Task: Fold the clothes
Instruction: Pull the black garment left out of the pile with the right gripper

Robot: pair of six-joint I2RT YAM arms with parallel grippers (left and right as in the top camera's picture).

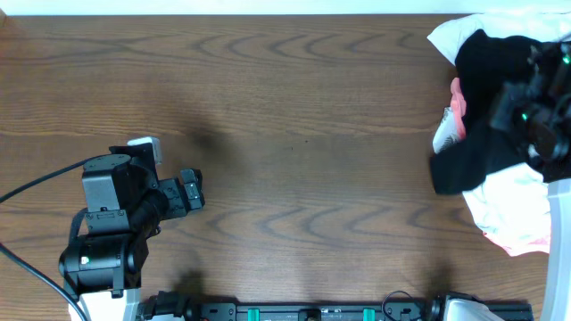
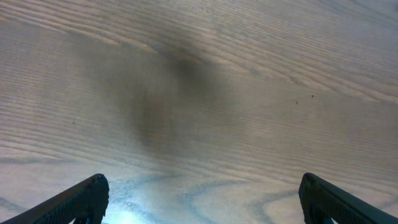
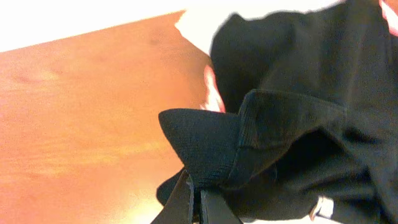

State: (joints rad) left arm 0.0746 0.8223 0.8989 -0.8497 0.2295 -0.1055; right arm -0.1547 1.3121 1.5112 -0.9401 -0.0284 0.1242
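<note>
Black garment (image 1: 486, 107) pinched in right gripper (image 3: 194, 196), left gripper (image 2: 203, 180) spread wide over wood table (image 2: 261, 62)

At the table's (image 1: 312, 134) right edge, the clothes (image 1: 486, 80) rest on other garments (image 1: 513, 209).

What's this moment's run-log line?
left claw: open, above brown wooden table | right claw: shut on black soft-fabric garment | garment: bunched, unfolded

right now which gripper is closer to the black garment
Right. The right gripper is shut on the black garment; the left gripper is open, far off across the table.
</note>
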